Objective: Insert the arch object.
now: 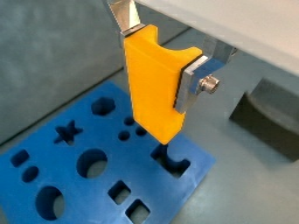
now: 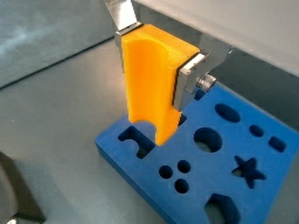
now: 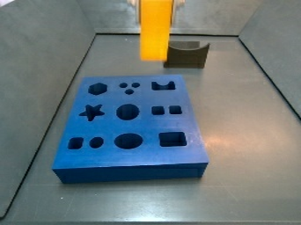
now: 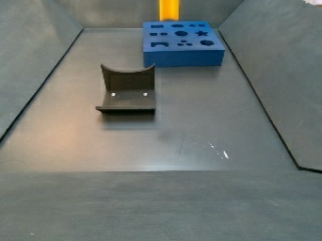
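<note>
The end effector [image 1: 158, 54] is gripping a tall orange bar [image 1: 156, 83] between its silver fingers [image 1: 194, 83], holding it upright above the blue board [image 1: 70, 166]; in both wrist views the bar's lower end is hanging over the board's edge, close by a notched hole [image 2: 140, 137]. In a side view the bar [image 3: 156, 29] is showing at the far end of the board [image 3: 129, 123], with the fixture [image 3: 187, 54] standing just beyond on the grey surface [image 3: 247, 132]. In a side view the fixture [image 4: 126, 90] is sitting well apart from the board [image 4: 184, 45]. The arch is showing in both side views.
</note>
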Robot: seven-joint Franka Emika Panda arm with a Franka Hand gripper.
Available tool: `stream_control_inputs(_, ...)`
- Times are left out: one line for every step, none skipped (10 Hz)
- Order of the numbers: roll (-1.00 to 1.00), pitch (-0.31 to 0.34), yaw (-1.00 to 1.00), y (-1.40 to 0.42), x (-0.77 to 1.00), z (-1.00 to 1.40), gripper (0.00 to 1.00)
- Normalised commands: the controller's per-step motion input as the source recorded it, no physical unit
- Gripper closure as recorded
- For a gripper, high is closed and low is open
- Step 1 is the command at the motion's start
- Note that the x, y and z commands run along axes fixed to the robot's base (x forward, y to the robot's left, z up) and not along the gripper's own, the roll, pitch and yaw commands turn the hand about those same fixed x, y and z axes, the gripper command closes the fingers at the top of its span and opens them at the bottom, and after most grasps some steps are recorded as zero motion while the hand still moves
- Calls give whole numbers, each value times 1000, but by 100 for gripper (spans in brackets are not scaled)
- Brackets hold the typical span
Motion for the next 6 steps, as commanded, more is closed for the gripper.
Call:
stream_control_inputs(126, 0, -57, -74, 177, -691, 100)
stream_control_inputs(111, 0, -66, -31, 174, -669, 100)
stream_control_inputs(124, 0, -20, 0, 266, -606, 100)
stream_control_inputs(117, 0, 0, 0, 389, -463, 100)
stream_control_inputs(60, 0, 0, 0, 309, -229, 100)
stream_control_inputs(26, 26, 0, 0, 283, -43, 100)
